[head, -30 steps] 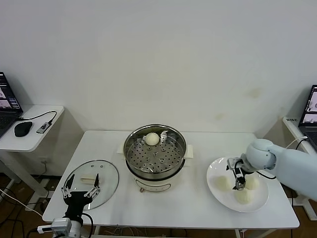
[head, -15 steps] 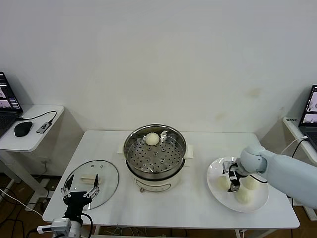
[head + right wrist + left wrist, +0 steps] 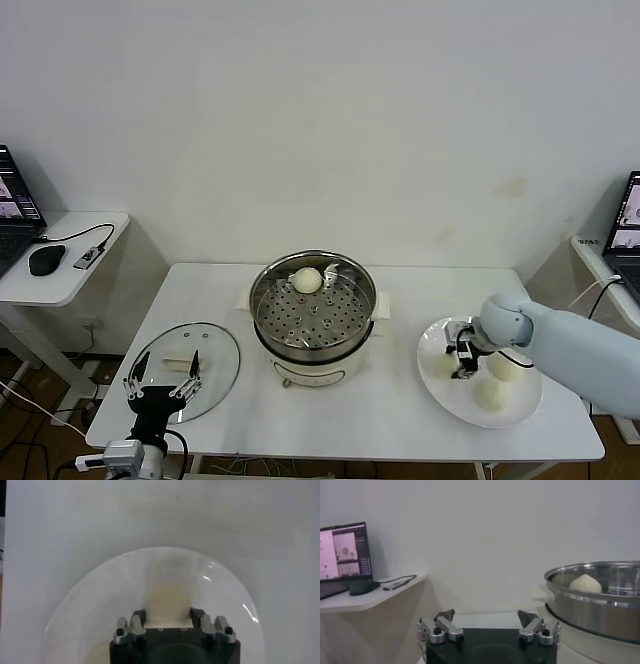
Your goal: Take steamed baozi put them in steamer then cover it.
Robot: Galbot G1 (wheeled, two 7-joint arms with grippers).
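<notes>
Right gripper (image 3: 462, 362) is down on the white plate (image 3: 525, 403) at lower right of the head view, jaws closed around one baozi (image 3: 167, 606); the wrist view shows the bun between the fingers. Two more buns (image 3: 492, 394) lie beside it on the plate. One bun (image 3: 307, 280) already sits on the perforated tray at the back of the steamer (image 3: 313, 308), frame centre. Step: picking the second bun. Next, likely lift clear of the plate, carry left over the pot rim, release on a bare tray spot. Left gripper (image 3: 163, 389) hangs spread wide at lower left over the cover (image 3: 218, 352), idle. Laptop and mouse on the side table, far left, not in the way.
</notes>
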